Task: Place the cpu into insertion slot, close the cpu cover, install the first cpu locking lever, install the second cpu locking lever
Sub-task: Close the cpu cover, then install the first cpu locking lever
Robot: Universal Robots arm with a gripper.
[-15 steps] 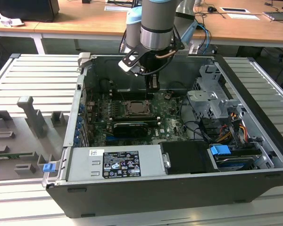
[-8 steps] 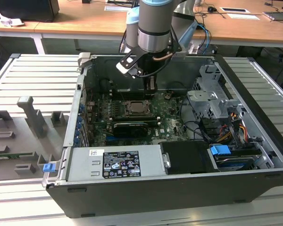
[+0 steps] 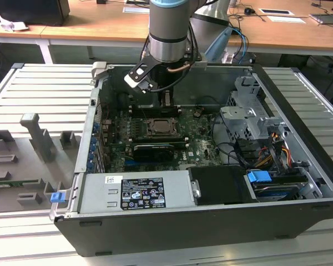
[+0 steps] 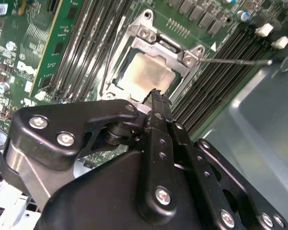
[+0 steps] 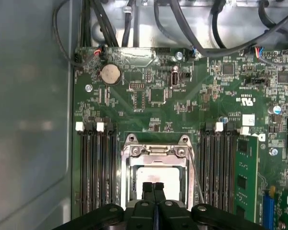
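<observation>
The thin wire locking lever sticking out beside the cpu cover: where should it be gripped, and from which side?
Probably near the free end of the locking lever, coming from above: it is a thin straight rod reaching out across the memory slots, clear of the cpu cover.

a: what sort of place is it?
b: a robotics lab or workshop: a robot arm point(image 3: 169, 33) over an opened computer case point(image 3: 211, 233) on a ribbed metal bench point(image 3: 39, 88), wooden desks point(image 3: 100, 25) behind.
</observation>
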